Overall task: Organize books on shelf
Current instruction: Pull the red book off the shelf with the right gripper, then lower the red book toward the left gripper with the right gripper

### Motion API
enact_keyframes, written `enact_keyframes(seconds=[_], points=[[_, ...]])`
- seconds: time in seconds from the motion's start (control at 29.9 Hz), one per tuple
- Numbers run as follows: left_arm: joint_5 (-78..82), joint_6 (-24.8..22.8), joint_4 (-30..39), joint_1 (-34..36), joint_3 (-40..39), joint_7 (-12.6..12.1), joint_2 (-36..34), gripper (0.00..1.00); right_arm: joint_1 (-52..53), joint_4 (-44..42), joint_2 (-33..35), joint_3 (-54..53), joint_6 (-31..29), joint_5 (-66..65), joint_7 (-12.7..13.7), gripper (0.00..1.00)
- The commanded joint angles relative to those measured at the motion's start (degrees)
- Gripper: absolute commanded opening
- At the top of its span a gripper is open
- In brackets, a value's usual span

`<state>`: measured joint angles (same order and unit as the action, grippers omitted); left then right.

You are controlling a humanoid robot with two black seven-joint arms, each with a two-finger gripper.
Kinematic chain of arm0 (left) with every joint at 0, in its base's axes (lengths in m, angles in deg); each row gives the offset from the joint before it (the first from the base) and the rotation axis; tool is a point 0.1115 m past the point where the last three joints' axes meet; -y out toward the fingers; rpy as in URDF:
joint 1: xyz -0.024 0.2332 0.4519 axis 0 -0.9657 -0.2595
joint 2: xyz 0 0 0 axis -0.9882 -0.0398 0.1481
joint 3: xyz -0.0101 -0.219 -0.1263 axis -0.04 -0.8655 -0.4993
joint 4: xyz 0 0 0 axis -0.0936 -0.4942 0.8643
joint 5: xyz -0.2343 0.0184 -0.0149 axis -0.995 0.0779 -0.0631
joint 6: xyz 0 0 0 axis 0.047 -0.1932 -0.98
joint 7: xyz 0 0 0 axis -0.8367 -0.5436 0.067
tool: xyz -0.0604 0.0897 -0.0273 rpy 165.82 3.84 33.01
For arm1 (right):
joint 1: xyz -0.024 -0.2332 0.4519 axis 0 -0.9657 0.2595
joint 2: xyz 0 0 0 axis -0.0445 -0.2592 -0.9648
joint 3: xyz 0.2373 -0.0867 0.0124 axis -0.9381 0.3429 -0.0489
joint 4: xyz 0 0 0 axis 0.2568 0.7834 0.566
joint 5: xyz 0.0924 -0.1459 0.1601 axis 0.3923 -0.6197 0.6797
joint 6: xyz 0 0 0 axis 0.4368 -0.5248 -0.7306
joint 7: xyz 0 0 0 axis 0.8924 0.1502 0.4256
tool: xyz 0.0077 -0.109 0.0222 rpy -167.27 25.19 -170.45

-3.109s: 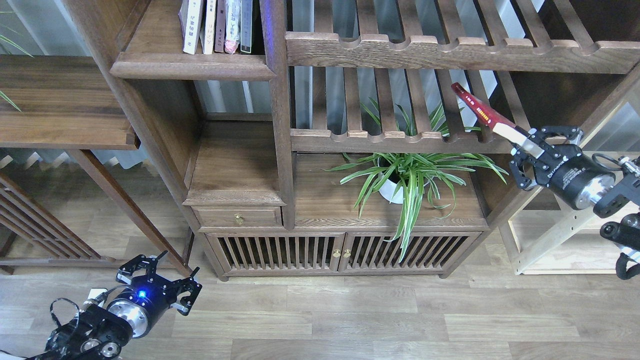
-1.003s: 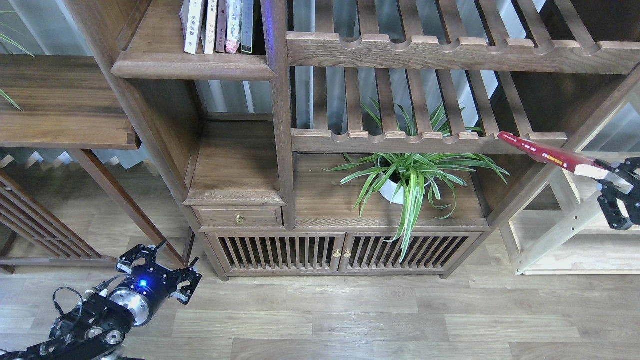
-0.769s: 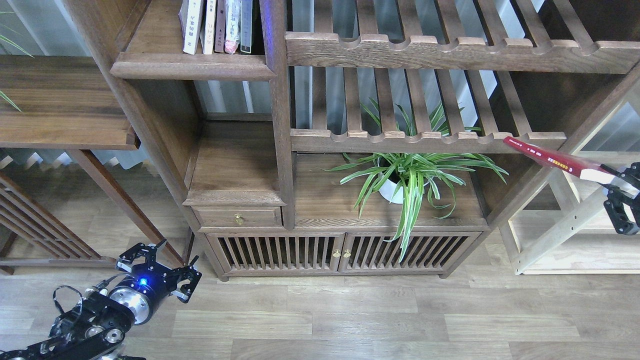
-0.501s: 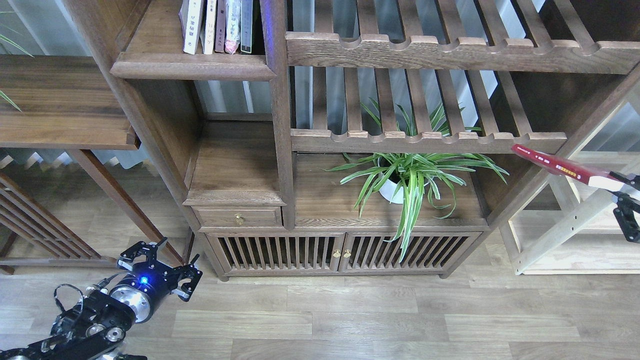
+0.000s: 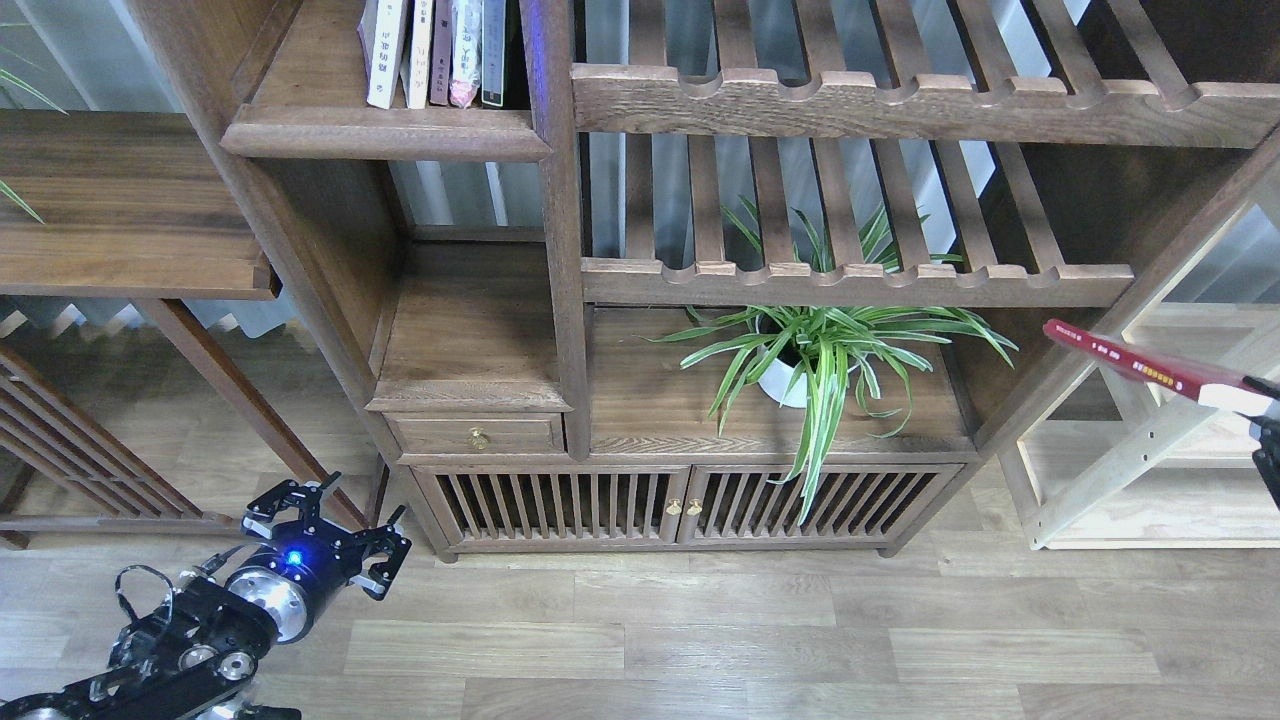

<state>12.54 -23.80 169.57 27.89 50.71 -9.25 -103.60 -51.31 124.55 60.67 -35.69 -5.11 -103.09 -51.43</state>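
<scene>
One red book [image 5: 1140, 363] was the only thing in any claw, and it sat at the far right of the frame, level with the middle of the picture. Its white end ran off toward the right edge, where only a dark sliver of the right claw [image 5: 1268, 432] showed; the book appeared to be held there, but whether the fingers were closed on it could not be told. The book's long axis ran from lower right up to its free red tip at the left, only gently tilted, and it was seen nearly edge-on, with a row of yellow marks along it. The shelf [image 5: 385, 130] it seemed meant for, a dark board with a stepped front edge, lay at the upper left of the frame, well apart from the book and higher in the picture. Several books [image 5: 440, 50] stood upright on that board, crowded toward its right end against the post. Between book and board ran two slatted racks [image 5: 860, 283] and, below them, a potted plant [image 5: 820, 350]. The left claw [image 5: 325, 525], low at the lower left over the floor, had its fingers spread and held nothing. In the frame it looked nearer the board's side, yet the right claw had the book, so the coming move probably called for a long carry leftward and upward.
</scene>
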Motion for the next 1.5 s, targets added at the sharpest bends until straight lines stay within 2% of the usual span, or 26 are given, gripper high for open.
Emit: enact_keyframes(seconds=[0.0,0.57,0.87,1.07,1.24,1.47], points=[[0.0,0.0,-0.1,0.0,0.0,0.0,0.2,0.75,-2.0,0.1,-0.5,0.1,0.0,0.0,0.0,0.04],[0.0,0.0,-1.5,3.7,3.9,0.0,4.0,0.76,-13.4,-1.0,-14.9,0.9,0.0,-1.9,0.0,0.06],[-0.2,-0.2,-5.4,8.8,8.8,0.0,6.9,0.77,-12.3,-5.8,-25.2,5.8,0.0,-4.3,0.0,0.07],[-0.3,-5.2,-7.5,10.9,9.2,0.0,8.2,0.80,-9.0,-8.1,-29.4,7.2,0.0,-5.5,0.0,0.07],[-0.3,-13.6,-7.9,14.1,9.2,-0.1,8.1,0.81,-1.5,-10.7,-34.2,15.1,0.0,-5.0,0.0,0.07],[-0.1,-22.3,-8.0,19.8,9.3,-0.3,7.8,0.83,6.4,-13.6,-43.8,24.5,0.0,-2.1,0.0,0.07]])
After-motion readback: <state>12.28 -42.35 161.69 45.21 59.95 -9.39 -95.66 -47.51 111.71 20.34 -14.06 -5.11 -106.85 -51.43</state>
